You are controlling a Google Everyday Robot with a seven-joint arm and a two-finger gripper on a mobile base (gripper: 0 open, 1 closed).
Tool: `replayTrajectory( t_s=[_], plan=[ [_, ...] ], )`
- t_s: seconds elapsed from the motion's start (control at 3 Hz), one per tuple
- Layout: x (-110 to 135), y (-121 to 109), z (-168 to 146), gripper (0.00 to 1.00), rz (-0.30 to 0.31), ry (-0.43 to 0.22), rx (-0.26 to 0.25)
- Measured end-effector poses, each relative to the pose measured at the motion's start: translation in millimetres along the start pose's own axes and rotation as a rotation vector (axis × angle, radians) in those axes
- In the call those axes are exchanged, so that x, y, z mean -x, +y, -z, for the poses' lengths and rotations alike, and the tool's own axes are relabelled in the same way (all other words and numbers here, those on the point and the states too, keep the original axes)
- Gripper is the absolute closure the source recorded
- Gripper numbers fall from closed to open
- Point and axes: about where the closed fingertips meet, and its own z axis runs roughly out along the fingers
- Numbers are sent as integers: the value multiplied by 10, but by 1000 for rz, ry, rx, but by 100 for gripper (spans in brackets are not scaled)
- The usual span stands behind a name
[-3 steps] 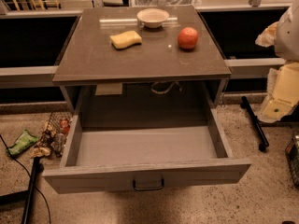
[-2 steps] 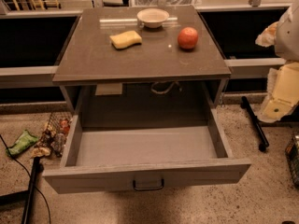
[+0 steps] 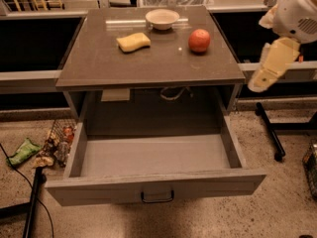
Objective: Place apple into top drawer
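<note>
The apple (image 3: 199, 40), round and red-orange, sits on the table top (image 3: 148, 63) at the back right. The top drawer (image 3: 153, 157) is pulled fully out below the table top; its grey inside is bare and a small dark handle (image 3: 157, 197) sits at the centre of its front panel. My gripper (image 3: 267, 68), a cream tapering part under the white arm (image 3: 299, 9), hangs at the right of the view, outside the table's right edge. It is to the right of the apple and apart from it, and nothing shows in it.
A yellow sponge (image 3: 133, 42) and a pale bowl (image 3: 162, 19) lie on the table top left of the apple. A wire basket of snack packets (image 3: 58, 140) and a green packet (image 3: 22, 151) lie on the floor at left. A black stand leg (image 3: 270, 133) runs along the floor at right.
My arm and gripper have moved to the left, closer to the table's right edge. The apple, sponge, bowl and drawer have not moved.
</note>
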Motion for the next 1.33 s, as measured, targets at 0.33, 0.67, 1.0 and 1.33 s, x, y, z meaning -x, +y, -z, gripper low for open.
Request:
replayTrajectory(
  t_s=[0.33,0.67,1.0,1.33],
  plan=[
    [176,-326,-304,0,-103,-133,-14],
    [175,-321,-301,0,-102,-131,-13],
    [212,-413,-477,0,-139,-186,-26],
    [277,-662,-875,0,-246,-322,-46]
  ],
)
